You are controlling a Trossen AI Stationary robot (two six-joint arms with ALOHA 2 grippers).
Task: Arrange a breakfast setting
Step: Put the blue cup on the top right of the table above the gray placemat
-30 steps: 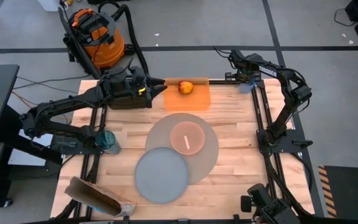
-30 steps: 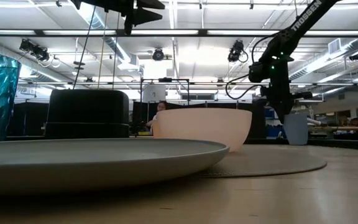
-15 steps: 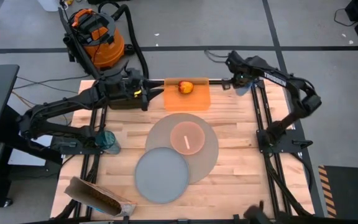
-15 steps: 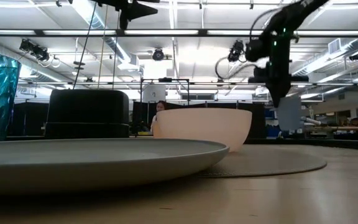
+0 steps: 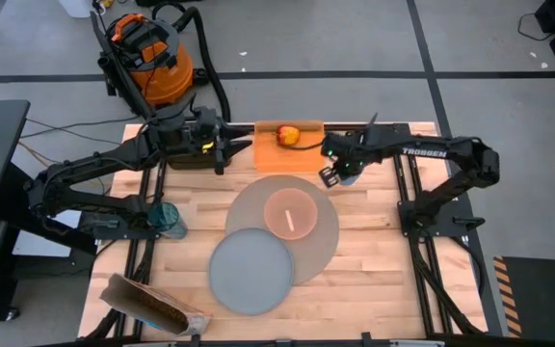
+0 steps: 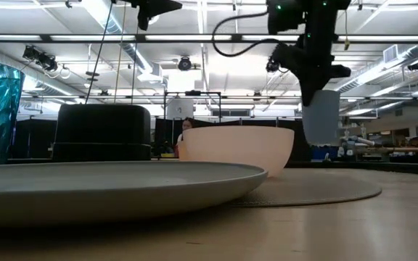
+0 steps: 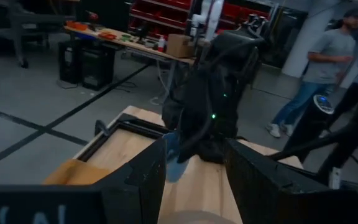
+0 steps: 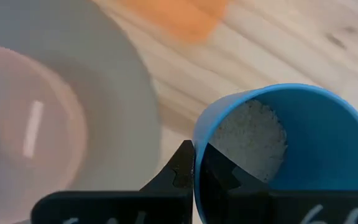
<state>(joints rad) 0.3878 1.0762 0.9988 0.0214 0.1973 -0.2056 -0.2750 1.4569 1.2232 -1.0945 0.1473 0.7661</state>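
The right gripper point(image 5: 338, 170) carries the light-blue cup point(image 8: 278, 152) clamped by its rim above the table point(image 5: 374, 241); the left gripper point(image 7: 194, 180) hangs open, seemingly empty.

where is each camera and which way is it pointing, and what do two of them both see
High view: above the table, straight down; both arms, right hand carrying the blue cup.
Low view: table height, level across the plate and pink bowl; right arm lifts the cup.
Left wrist view: on the left arm, past its open hand toward the right arm.
Right wrist view: on the right arm, looking down on cup, mat, bowl with spoon.
High and right wrist views share cup, bowl, spoon.
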